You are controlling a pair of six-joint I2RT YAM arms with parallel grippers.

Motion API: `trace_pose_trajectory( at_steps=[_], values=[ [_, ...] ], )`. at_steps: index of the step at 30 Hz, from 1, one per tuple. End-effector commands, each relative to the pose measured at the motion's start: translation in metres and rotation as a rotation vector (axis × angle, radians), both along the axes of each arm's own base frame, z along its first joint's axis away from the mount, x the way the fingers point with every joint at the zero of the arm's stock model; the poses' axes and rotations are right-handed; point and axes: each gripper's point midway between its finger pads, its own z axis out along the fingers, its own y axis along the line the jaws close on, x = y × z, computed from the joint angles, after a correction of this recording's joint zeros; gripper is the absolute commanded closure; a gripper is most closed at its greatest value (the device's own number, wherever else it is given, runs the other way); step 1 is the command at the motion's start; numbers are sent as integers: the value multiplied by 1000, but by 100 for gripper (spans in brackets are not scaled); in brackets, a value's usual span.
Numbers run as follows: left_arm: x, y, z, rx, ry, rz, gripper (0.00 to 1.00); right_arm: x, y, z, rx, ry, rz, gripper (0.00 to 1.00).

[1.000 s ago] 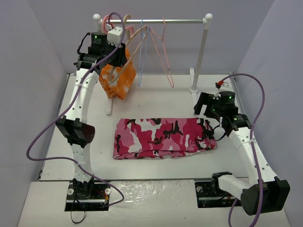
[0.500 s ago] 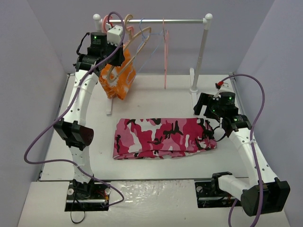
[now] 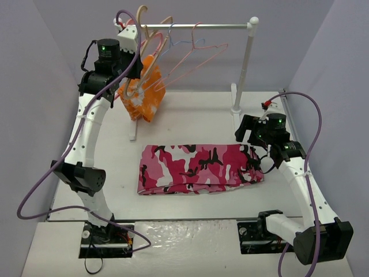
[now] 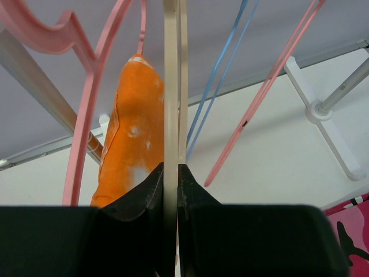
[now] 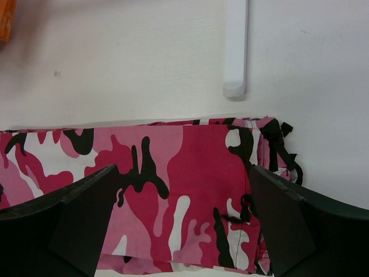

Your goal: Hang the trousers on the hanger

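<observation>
Within the last second your left hand (image 4: 170, 173) pinched shut on the hanger (image 4: 171, 86) and lifted it, so its hook stood above the rail (image 3: 196, 25) at the upper left of the top view. The trousers (image 3: 199, 167) lay folded mid-frame on the surface (image 3: 190, 118), untouched, with your right hand (image 5: 181, 196) spread wide over their right end. The hanger looked nearly free to bring down.
</observation>
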Motion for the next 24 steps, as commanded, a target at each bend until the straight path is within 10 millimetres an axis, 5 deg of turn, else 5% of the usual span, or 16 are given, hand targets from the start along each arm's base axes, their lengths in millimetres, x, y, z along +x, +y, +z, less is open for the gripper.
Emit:
trace_pose_trajectory(
  at_steps=[1, 14, 18, 24],
  values=[
    [-28, 12, 48, -58, -136, 41, 100, 6, 11, 17, 27, -69, 44, 8],
    [-99, 43, 21, -39, -74, 105, 100, 0, 60, -15, 17, -5, 113, 10],
    [-125, 51, 16, -63, -66, 129, 100, -4, 91, -34, 33, 29, 165, 18],
    [-171, 60, 6, -94, -39, 123, 100, -8, 139, -54, 24, 50, 232, 42]
  ],
)
